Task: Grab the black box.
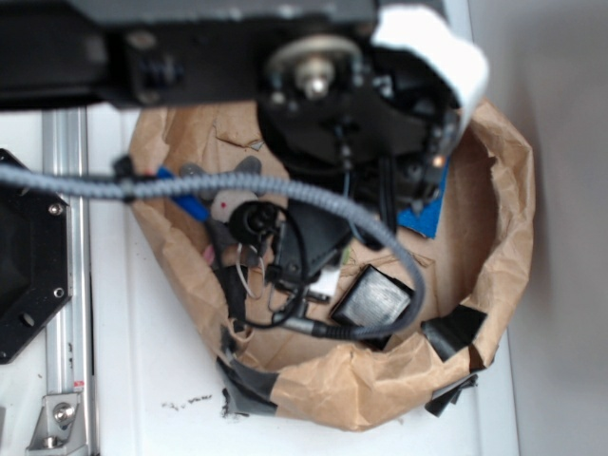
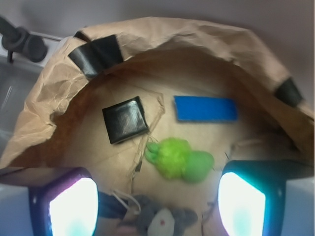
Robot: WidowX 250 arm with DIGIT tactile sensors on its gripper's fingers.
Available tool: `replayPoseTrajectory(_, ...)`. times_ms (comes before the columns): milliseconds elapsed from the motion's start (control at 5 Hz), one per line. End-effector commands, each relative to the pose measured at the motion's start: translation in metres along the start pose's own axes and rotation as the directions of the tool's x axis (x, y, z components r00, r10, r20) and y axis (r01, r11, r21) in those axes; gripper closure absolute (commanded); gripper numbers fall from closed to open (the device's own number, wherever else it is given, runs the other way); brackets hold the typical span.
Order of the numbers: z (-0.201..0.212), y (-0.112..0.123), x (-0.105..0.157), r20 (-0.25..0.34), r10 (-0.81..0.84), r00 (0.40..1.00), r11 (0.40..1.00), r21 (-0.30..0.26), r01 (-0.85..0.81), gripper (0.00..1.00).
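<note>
The black box (image 2: pixel 125 119), small, flat and glossy, lies on the paper floor of the brown bag, up and left of my fingers in the wrist view. From outside, the black box (image 1: pixel 372 298) shows below the arm near the bag's front wall. My gripper (image 2: pixel 157 206) is open, its two glowing pads (image 2: pixel 74 209) wide apart with nothing between them. It hangs above the bag floor, well short of the box. In the exterior view the arm hides the fingers.
A green plush toy (image 2: pixel 179 160) lies between box and gripper. A grey plush (image 2: pixel 160 221) sits under the fingers, a blue sponge (image 2: pixel 205 108) to the box's right. The crumpled brown paper wall (image 2: pixel 162 37), with black tape patches (image 2: pixel 96 54), rings everything. Grey cable (image 1: pixel 218 185) crosses the arm.
</note>
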State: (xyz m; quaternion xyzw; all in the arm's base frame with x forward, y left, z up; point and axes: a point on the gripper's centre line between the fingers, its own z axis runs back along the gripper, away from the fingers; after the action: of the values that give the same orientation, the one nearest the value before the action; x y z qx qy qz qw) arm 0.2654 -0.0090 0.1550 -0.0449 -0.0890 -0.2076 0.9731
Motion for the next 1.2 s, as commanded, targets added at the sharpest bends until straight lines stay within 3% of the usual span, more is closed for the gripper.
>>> replayPoseTrajectory(0, -0.015, 0.001, -0.005, 0.03, -0.126, 0.992, 0.992, 0.023, 0.125, 0.0)
replayPoseTrajectory(600, -0.015, 0.001, -0.005, 0.03, -0.126, 0.992, 0.992, 0.023, 0.125, 0.0)
replayPoseTrajectory(1000, -0.045, -0.005, 0.006, -0.003, -0.158, 0.987, 0.987, 0.01, 0.158, 0.0)
